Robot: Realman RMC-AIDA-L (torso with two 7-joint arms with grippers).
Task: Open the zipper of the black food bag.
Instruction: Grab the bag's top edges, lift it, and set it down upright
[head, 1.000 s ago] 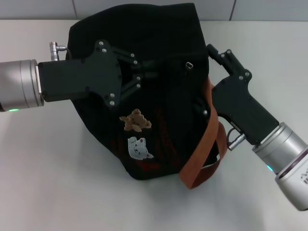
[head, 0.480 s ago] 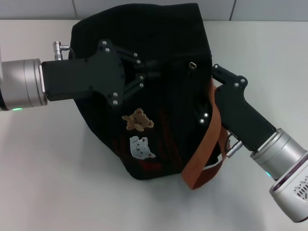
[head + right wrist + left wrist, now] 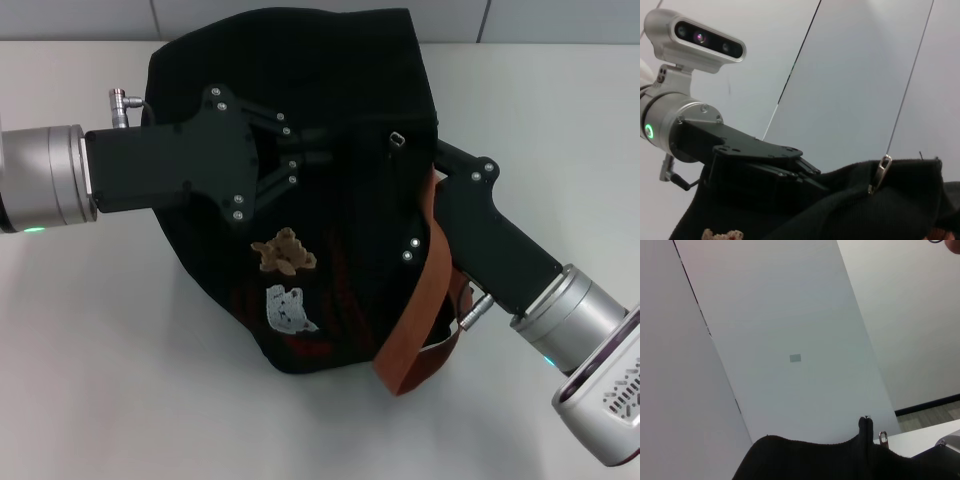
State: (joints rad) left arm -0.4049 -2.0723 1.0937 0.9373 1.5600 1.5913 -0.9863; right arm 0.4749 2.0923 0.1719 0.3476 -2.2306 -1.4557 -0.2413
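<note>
The black food bag stands at the middle of the table, with a tan bear patch and a pale one on its front. An orange-brown strap hangs down its right side. The zipper's silver pull tab sticks up from the top seam and also shows in the right wrist view as the tab. My left gripper reaches in from the left, shut on the bag's top fabric left of the tab. My right gripper rests against the bag's right side, just right of the tab.
The white table spreads around the bag on all sides. A tiled wall runs behind it. In the right wrist view the robot's left wrist camera sits above the left arm.
My right gripper has slid down and left, closer against the bag's right side by the strap. The left gripper has stayed in place and kept its hold.
</note>
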